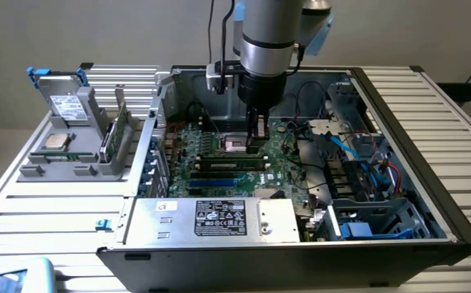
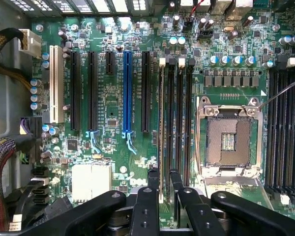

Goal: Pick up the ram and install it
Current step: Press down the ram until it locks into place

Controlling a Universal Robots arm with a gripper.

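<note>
The ram (image 1: 231, 162) is a thin green stick lying along one of the black memory slots beside the CPU socket (image 1: 237, 144). In the wrist view it appears edge-on as a pale narrow strip (image 2: 162, 123) filling the slot's whole length. My gripper (image 1: 257, 146) hangs low over the motherboard, above one end of the stick. Its two black fingers (image 2: 153, 179) straddle the ram's edge with a small gap on each side, so the gripper (image 2: 163, 173) is open and holds nothing.
A grey rack (image 1: 72, 165) outside the case, at the exterior view's left, holds a second green board (image 1: 120, 131), a silver drive (image 1: 66, 107) and a chip. The power supply (image 1: 211, 220) sits at the case front. Cables (image 1: 357, 152) and drive bays crowd the exterior view's right.
</note>
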